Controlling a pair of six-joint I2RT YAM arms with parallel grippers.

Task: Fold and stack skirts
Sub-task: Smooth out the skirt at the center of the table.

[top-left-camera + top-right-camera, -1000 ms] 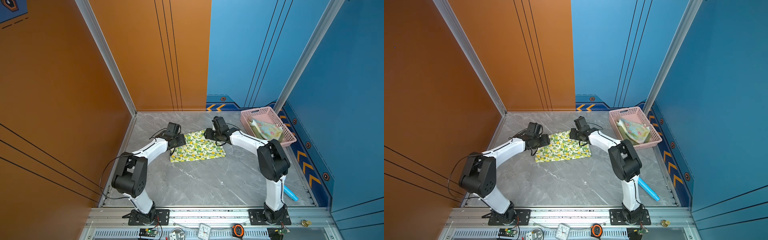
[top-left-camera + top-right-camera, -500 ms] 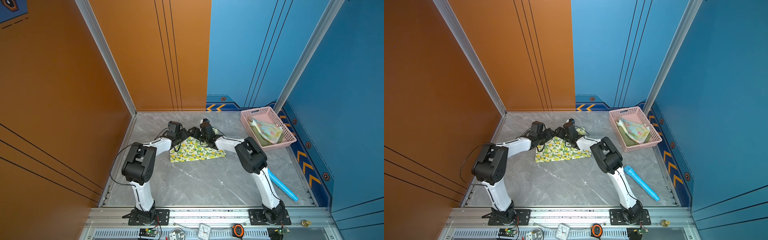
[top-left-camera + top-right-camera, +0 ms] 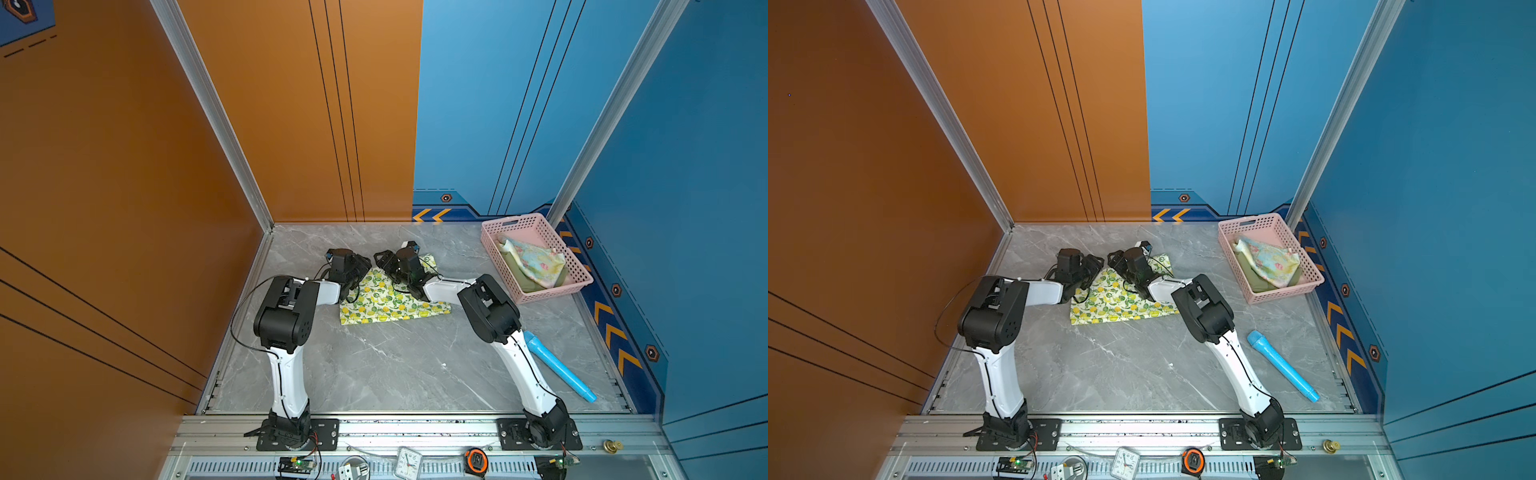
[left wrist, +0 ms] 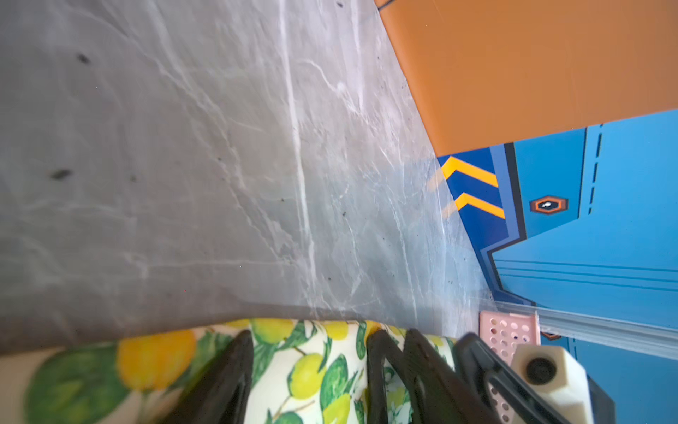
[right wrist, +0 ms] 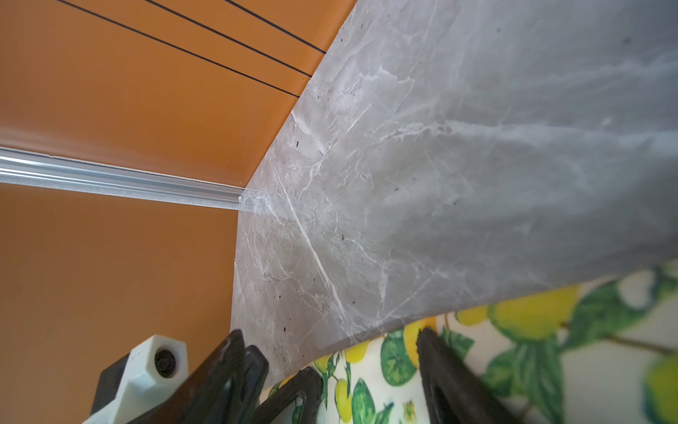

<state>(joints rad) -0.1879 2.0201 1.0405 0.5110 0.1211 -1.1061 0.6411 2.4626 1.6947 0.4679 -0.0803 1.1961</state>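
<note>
**Both grippers at the far hem of the lemon skirt**

The lemon-print skirt (image 3: 395,305) lies flat mid-table, its long axis running side to side, and it spreads from the grippers toward the robot's bases. The left gripper (image 3: 362,266) is at its far hem, in from the left corner. The right gripper (image 3: 384,261) is just beside it. Both have jaws apart, straddling the hem. The arms hide whether the tips touch cloth. The floral skirt (image 3: 534,262) lies on the olive skirt (image 3: 519,284) in the pink basket (image 3: 552,293).

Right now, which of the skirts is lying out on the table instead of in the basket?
The lemon-print skirt, lying on the grey table; the pastel floral skirt and olive green skirt both sit inside the pink basket.
</note>
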